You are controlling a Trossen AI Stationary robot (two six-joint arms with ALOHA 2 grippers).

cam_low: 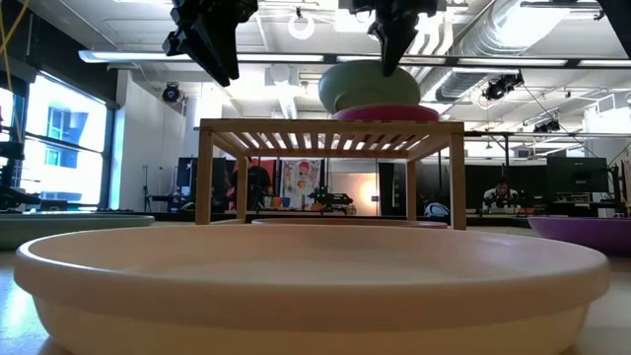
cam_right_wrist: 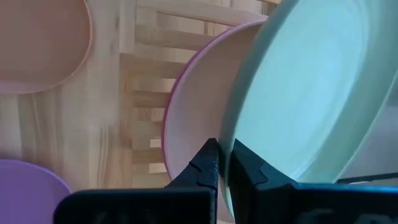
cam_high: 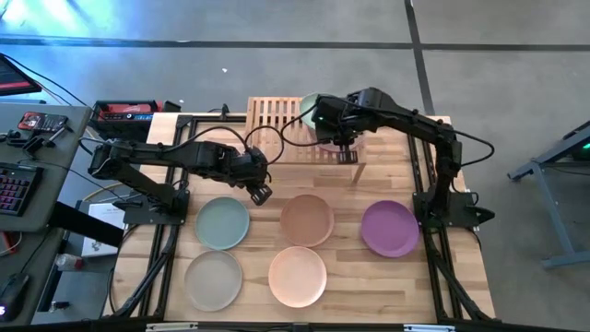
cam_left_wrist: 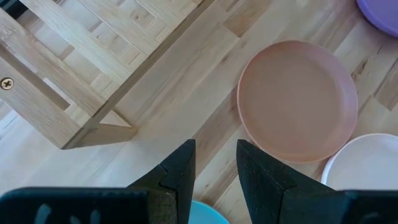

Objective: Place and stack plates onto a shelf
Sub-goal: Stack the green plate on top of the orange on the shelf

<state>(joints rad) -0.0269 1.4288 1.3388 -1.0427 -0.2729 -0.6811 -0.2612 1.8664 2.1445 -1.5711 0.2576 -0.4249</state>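
Green plate (cam_right_wrist: 311,93) pinched at rim by right gripper (cam_right_wrist: 224,163), tilted over pink plate (cam_right_wrist: 193,118) on shelf (cam_high: 272,124). Probably stiff, light, slick; rim is natural hold. Left gripper (cam_left_wrist: 214,165) slightly parted, empty, above desk (cam_left_wrist: 186,106) beside shelf.

Plates counted: seven in all. Five lay on the table in front of the shelf (cam_high: 288,129): a sage plate (cam_high: 222,222), a brown plate (cam_high: 307,219), a purple plate (cam_high: 389,228), a grey-beige plate (cam_high: 213,279) and a peach plate (cam_high: 298,276).

Two were at the shelf's right end: one pink plate (cam_right_wrist: 193,118) resting on the slats and one green plate (cam_right_wrist: 311,93) tilted above it.

Shelves: one.

Arms: two, each with one gripper, the left gripper (cam_high: 261,193) before the shelf and the right gripper (cam_high: 343,138) over it.
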